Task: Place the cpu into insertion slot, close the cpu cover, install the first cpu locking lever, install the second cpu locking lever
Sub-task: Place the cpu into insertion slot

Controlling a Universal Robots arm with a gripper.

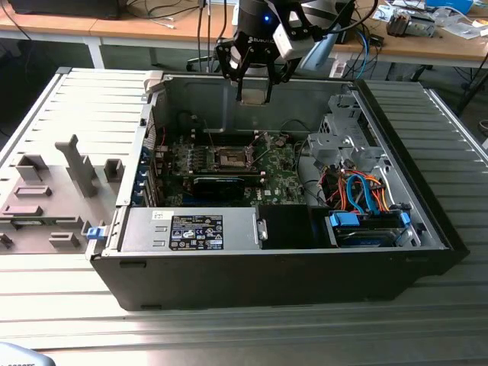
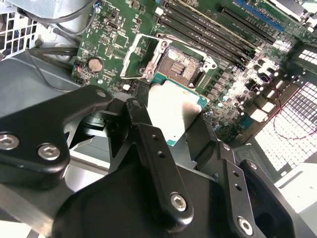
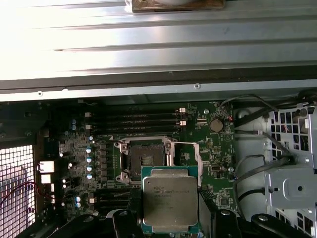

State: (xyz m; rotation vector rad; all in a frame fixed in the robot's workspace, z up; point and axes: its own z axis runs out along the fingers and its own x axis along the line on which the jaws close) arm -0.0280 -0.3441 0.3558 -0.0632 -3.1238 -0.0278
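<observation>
We see a ribbed metal table (image 1: 69, 91) carrying an open black case (image 1: 229, 282), which lies on its side with the interior facing up. In the exterior view a grey fixture (image 1: 72, 164) sits on the table at nine o'clock from the case. Inside the case the green board (image 1: 284, 177) fills the middle. A bundle of orange and blue cables (image 1: 358, 191) lies at three o'clock from the board.

The gripper (image 1: 254, 90) hangs over the inside of the case, at twelve o'clock from the slot (image 1: 231, 158) in the exterior view, and well clear of the board. Its black fingers (image 2: 148, 144) are closed narrowly on the cpu (image 3: 170, 202), one on each of two opposite edges. The chip is held flat between them, its silvery metal top facing the first wrist camera and its green rim showing all round.

The cpu is in the air, apart from the slot and not seated. In both wrist views one edge of the chip appears just beside the slot's near side, partly over its rim.

The slot is bare, its dark centre uncovered inside the shiny rim. The cover (image 2: 129, 54) is swung open, and we see it in the second wrist view as a thin frame tilted up beside the slot.
</observation>
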